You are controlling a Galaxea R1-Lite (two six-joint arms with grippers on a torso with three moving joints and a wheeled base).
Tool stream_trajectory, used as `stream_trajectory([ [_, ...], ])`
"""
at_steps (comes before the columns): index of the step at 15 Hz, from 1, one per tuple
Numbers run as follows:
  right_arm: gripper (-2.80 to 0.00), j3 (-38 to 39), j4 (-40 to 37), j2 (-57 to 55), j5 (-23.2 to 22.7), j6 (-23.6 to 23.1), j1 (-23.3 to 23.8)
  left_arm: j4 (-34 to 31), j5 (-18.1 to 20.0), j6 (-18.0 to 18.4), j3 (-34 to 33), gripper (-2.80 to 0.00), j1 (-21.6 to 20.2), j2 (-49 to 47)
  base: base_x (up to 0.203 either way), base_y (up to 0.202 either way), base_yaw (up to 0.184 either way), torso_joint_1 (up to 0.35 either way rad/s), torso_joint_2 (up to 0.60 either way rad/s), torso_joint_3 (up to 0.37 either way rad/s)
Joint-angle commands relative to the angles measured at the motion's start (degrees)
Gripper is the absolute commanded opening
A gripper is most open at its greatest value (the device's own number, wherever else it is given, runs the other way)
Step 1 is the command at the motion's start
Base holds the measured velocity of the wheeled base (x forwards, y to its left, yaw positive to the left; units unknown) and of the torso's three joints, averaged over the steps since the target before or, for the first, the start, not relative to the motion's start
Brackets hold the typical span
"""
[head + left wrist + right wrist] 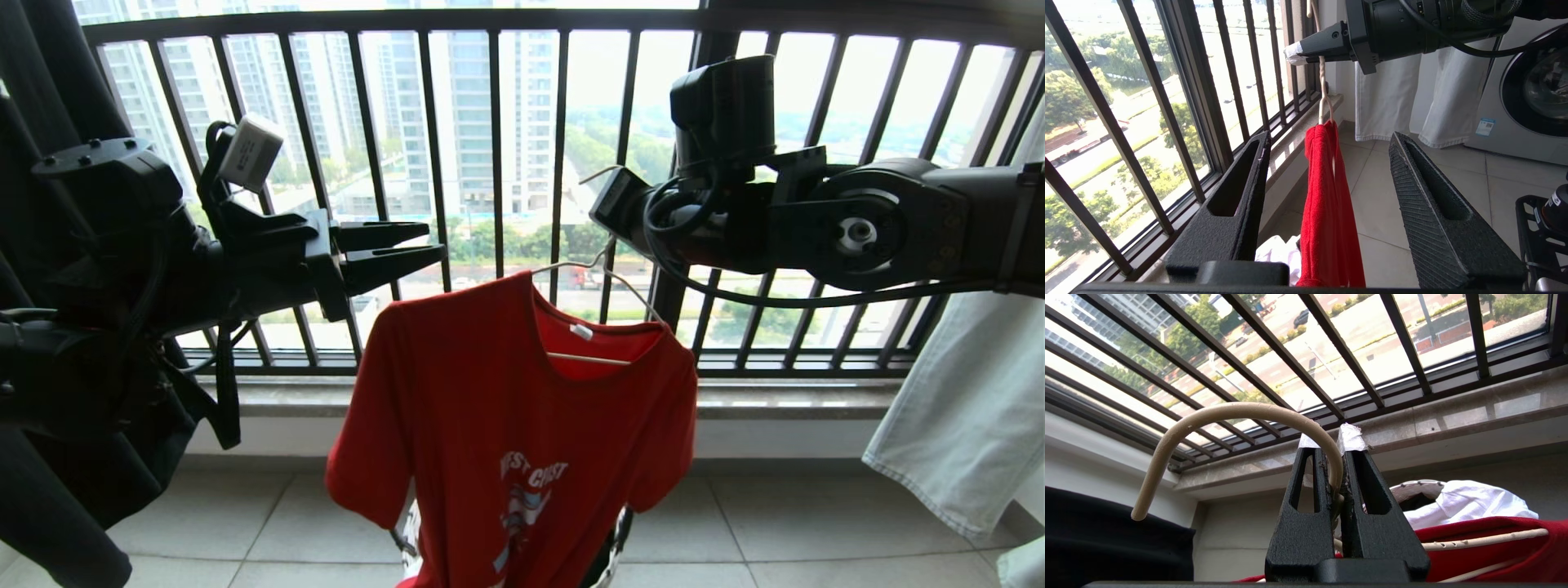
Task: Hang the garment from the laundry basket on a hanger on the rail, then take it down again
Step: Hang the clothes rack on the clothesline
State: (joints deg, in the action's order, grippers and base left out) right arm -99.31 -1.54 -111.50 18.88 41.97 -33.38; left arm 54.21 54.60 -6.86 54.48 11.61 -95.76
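Red garment hangs vertical on hanger, hook up, in right gripper.

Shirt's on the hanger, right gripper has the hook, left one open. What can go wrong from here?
1. The right gripper pinches only the thin hook of the hanger; it may twist or slip.
2. The red T-shirt sits with both shoulders on the wire, but it could slide off.
3. The open left gripper is beside the sleeve and may snag it.
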Motion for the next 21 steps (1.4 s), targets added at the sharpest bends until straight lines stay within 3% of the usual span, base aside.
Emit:
stream_trajectory([
  [1,-2.8,-0.1,0.0,0.5,0.1,0.2,0.3,0.1,0.3,-0.1,-0.7,0.0,0.1,2.5,0.0,0.0,0.0,0.0,0.0,0.0],
  [7,-2.8,0.3,0.5,1.9,1.1,-3.2,1.1,-0.1,-0.3,-0.3,-1.0,0.0,0.1,4.5,0.0,0.0,0.0,0.0,0.0,0.0],
  [8,-2.8,0.4,0.5,2.0,1.0,-3.3,1.1,-0.1,-0.3,-0.4,-0.8,-2.8,0.1,4.5,0.0,0.0,0.0,0.0,0.0,0.0],
  [12,-2.8,0.6,0.2,3.7,1.0,-3.6,0.4,-0.1,-0.3,-0.6,-2.4,-2.8,0.1,5.2,0.0,0.0,0.0,0.0,0.0,0.0],
  [14,-2.8,0.2,0.1,5.0,1.4,-8.2,0.1,-0.1,-0.5,-1.1,-3.3,-2.8,-0.1,4.6,0.0,0.0,0.0,0.0,0.0,0.0],
  [16,-2.8,0.6,-0.1,7.1,7.1,-12.6,-0.8,0.3,-0.5,-5.4,-5.2,-2.8,-1.4,5.2,0.0,0.0,0.0,0.0,0.0,0.0],
  [19,-2.8,2.4,-0.3,12.3,9.6,-17.5,-0.7,0.4,-1.7,-14.0,-7.3,-2.8,-5.1,7.3,0.0,0.0,0.0,0.0,0.0,0.0],
  [21,-2.8,3.3,-1.7,15.7,12.6,-21.1,-0.5,0.4,-3.6,-14.9,-11.2,-2.8,-8.4,9.8,0.0,0.0,0.0,0.0,0.0,0.0],
])
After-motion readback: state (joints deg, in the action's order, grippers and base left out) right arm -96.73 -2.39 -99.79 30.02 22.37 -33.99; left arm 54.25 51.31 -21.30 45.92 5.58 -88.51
